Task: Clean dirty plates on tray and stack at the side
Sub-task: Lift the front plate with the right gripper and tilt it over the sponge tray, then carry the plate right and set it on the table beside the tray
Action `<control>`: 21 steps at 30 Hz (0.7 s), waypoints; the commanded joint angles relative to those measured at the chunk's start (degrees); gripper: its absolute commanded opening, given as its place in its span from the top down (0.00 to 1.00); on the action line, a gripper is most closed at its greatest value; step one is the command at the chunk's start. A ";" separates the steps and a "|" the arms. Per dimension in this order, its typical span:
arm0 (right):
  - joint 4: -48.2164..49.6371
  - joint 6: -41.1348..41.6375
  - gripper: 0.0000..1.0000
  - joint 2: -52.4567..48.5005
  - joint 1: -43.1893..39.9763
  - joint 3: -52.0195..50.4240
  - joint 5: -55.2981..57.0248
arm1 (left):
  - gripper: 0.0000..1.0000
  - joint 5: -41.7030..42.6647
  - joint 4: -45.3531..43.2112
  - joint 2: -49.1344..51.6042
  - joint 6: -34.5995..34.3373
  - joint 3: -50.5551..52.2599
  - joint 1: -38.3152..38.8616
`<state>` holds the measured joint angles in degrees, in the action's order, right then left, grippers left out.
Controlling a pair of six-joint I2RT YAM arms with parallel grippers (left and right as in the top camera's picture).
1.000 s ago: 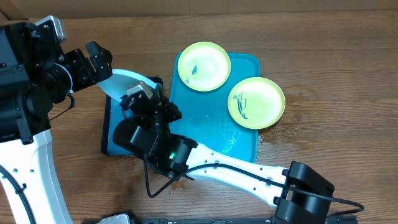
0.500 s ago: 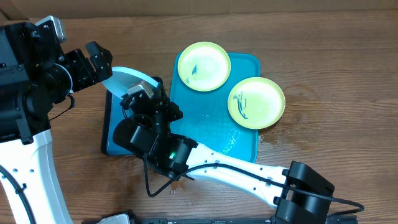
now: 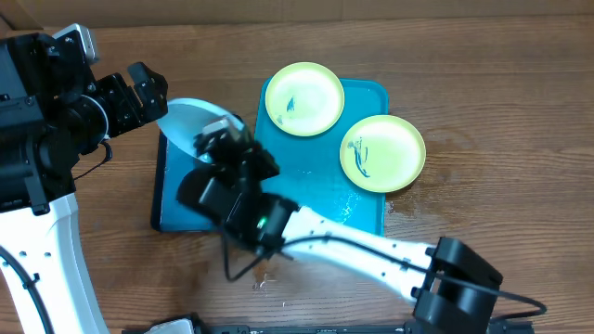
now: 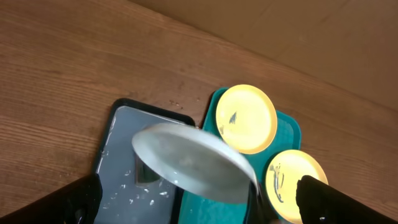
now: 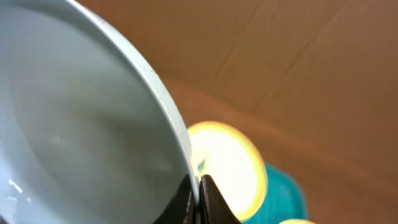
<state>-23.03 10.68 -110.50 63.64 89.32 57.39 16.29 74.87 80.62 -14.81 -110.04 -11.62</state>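
Observation:
My right gripper (image 5: 199,194) is shut on the rim of the pale blue plate (image 5: 81,124), holding it tilted above the small tray. From overhead this plate (image 3: 193,118) hangs just in front of my left gripper (image 3: 147,91), which stands open and apart from it. In the left wrist view the plate (image 4: 193,163) floats between and beyond my open left fingers (image 4: 71,202). Two lime-yellow plates (image 3: 304,98) (image 3: 382,153), both with dark smears, lie on the turquoise tray (image 3: 316,190). The right one overhangs the tray's right rim.
A smaller black-rimmed blue tray (image 3: 172,199), wet, lies left of the turquoise one, with a dark sponge (image 4: 146,175) in it. The right arm (image 3: 353,249) stretches across the front of the table. Brown wood-grain tabletop (image 3: 501,111) surrounds the trays.
The right arm has shifted a little to the right and back with the pale blue plate, which now tilts more steeply. The left arm and the yellow plates have not moved.

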 commanded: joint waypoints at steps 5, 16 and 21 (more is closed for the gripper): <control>-6.05 28.00 0.96 3.28 -19.58 1.31 -52.35 | 0.00 -0.17 0.17 -0.87 0.24 -0.52 0.28; -21.46 30.84 0.96 7.48 -60.61 2.67 -91.71 | 0.00 -0.17 1.25 -0.87 0.28 -0.52 0.28; -37.53 30.93 0.96 6.88 -76.06 0.15 -66.53 | 0.00 -0.17 1.29 -0.85 0.26 -0.48 0.28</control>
<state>-58.00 41.12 -105.10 -8.12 90.83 -21.32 16.29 76.01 80.62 -14.81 -110.04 -11.62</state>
